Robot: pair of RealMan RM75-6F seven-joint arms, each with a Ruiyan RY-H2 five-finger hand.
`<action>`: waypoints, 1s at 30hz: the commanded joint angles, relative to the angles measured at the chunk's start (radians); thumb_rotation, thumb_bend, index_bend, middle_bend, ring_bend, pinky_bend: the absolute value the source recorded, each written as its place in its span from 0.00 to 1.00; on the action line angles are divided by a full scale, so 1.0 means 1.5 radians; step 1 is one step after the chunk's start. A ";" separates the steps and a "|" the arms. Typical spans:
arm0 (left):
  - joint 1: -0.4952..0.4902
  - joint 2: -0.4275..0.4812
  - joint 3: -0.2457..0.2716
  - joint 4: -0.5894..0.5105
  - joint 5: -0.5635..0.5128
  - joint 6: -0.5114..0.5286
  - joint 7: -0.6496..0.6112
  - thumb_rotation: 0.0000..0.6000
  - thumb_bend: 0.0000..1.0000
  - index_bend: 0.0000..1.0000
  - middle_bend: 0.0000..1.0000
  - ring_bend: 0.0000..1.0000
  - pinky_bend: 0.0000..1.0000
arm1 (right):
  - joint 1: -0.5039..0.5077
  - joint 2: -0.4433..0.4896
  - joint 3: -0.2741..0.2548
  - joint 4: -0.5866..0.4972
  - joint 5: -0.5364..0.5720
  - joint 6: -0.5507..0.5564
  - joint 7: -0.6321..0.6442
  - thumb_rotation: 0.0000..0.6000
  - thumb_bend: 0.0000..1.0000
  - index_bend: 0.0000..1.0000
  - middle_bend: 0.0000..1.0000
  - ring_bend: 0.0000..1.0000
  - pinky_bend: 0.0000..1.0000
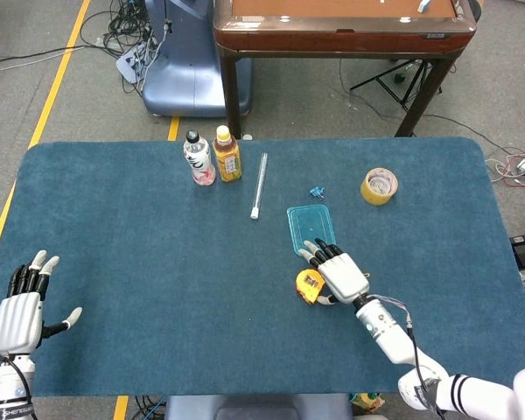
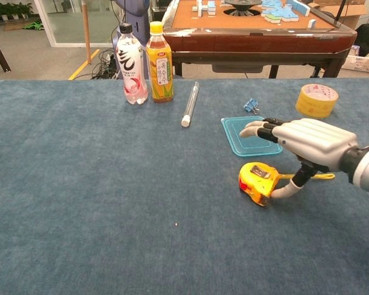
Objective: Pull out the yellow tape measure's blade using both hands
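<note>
Two risks are judged here: the yellow tape measure (image 2: 256, 182), lying on the bench (image 2: 111, 203) below the teal lid (image 2: 251, 136), could be shoved away or tipped by the right robot hand (image 2: 301, 144), whose thumb touches it ungrasped with fingers spread, while the left robot hand (image 1: 19, 315) waits spread and empty, well apart.

The left hand (image 1: 17, 311) is positioned near the front-left corner of the tabletop (image 1: 140, 262), palm down, fingers (image 1: 28, 273) extended and spread toward the rear edge, thumb out to the side. It holds nothing. It appears in the head view only.

The right hand (image 2: 304, 144) is positioned right of centre, toward the front edge. The right forearm runs back toward the front-right corner. The palm faces down, fingers extended and slightly spread. The thumb is angled downward, and its tip touches the tape measure (image 2: 255, 182) on the side facing the hand. No grip is closed on it.
</note>
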 commanded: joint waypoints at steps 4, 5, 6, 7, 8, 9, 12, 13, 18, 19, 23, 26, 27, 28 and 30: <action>0.003 0.002 -0.002 0.008 -0.006 -0.001 -0.010 1.00 0.17 0.10 0.00 0.00 0.00 | 0.038 -0.053 0.027 0.019 0.019 -0.014 -0.006 1.00 0.00 0.10 0.08 0.04 0.17; 0.003 0.002 -0.002 0.009 -0.006 -0.001 -0.011 1.00 0.17 0.10 0.00 0.00 0.00 | 0.041 -0.058 0.030 0.018 0.024 -0.017 -0.009 1.00 0.00 0.10 0.08 0.04 0.17; 0.004 0.003 -0.002 0.010 -0.007 -0.001 -0.013 1.00 0.17 0.10 0.00 0.00 0.00 | 0.043 -0.059 0.032 0.015 0.029 -0.019 -0.012 1.00 0.00 0.10 0.10 0.04 0.17; 0.004 0.004 -0.002 0.011 -0.006 -0.001 -0.014 1.00 0.17 0.10 0.00 0.00 0.00 | 0.045 -0.057 0.032 0.008 0.035 -0.023 -0.017 1.00 0.00 0.10 0.12 0.04 0.17; 0.005 0.004 -0.002 0.011 -0.006 -0.001 -0.016 1.00 0.17 0.10 0.00 0.00 0.00 | 0.046 -0.053 0.030 0.002 0.040 -0.027 -0.021 1.00 0.00 0.10 0.14 0.04 0.17; 0.006 0.005 -0.002 0.011 -0.006 0.000 -0.017 1.00 0.17 0.10 0.00 0.00 0.00 | 0.045 -0.047 0.028 -0.004 0.047 -0.032 -0.026 1.00 0.00 0.10 0.16 0.05 0.17; 0.007 0.005 -0.001 0.014 -0.007 0.000 -0.022 1.00 0.17 0.10 0.00 0.00 0.00 | 0.042 -0.021 0.025 -0.032 0.078 -0.050 -0.038 1.00 0.00 0.10 0.19 0.08 0.17; 0.008 0.004 -0.001 0.015 -0.007 -0.001 -0.023 1.00 0.17 0.10 0.00 0.00 0.00 | 0.040 -0.011 0.025 -0.042 0.090 -0.055 -0.039 1.00 0.01 0.10 0.20 0.08 0.17; 0.006 -0.002 0.002 0.016 -0.004 -0.005 -0.023 1.00 0.17 0.10 0.00 0.00 0.00 | 0.039 0.005 0.020 -0.053 0.114 -0.061 -0.046 1.00 0.06 0.19 0.26 0.11 0.17; 0.005 -0.003 0.001 0.016 -0.003 -0.005 -0.023 1.00 0.17 0.10 0.00 0.00 0.00 | 0.040 0.005 0.018 -0.052 0.116 -0.063 -0.044 1.00 0.09 0.21 0.26 0.11 0.17; 0.004 -0.004 0.000 0.015 -0.002 -0.006 -0.019 1.00 0.17 0.10 0.00 0.00 0.00 | 0.044 0.004 0.015 -0.047 0.120 -0.066 -0.035 1.00 0.13 0.27 0.30 0.13 0.17; 0.004 -0.004 -0.001 0.014 -0.003 -0.005 -0.015 1.00 0.17 0.10 0.00 0.00 0.00 | 0.046 0.004 0.011 -0.041 0.118 -0.066 -0.028 1.00 0.15 0.29 0.31 0.13 0.17; 0.004 -0.004 -0.001 0.014 -0.003 -0.005 -0.014 1.00 0.17 0.10 0.00 0.00 0.00 | 0.047 0.003 0.010 -0.039 0.118 -0.066 -0.026 1.00 0.15 0.29 0.31 0.13 0.17; 0.003 -0.005 -0.001 0.013 -0.004 -0.006 -0.013 1.00 0.17 0.10 0.00 0.00 0.00 | 0.047 0.003 0.008 -0.037 0.119 -0.067 -0.024 1.00 0.15 0.30 0.31 0.13 0.17; 0.003 -0.006 -0.002 0.013 -0.004 -0.007 -0.012 1.00 0.17 0.10 0.00 0.00 0.00 | 0.049 0.003 0.007 -0.034 0.120 -0.067 -0.021 1.00 0.15 0.31 0.31 0.13 0.17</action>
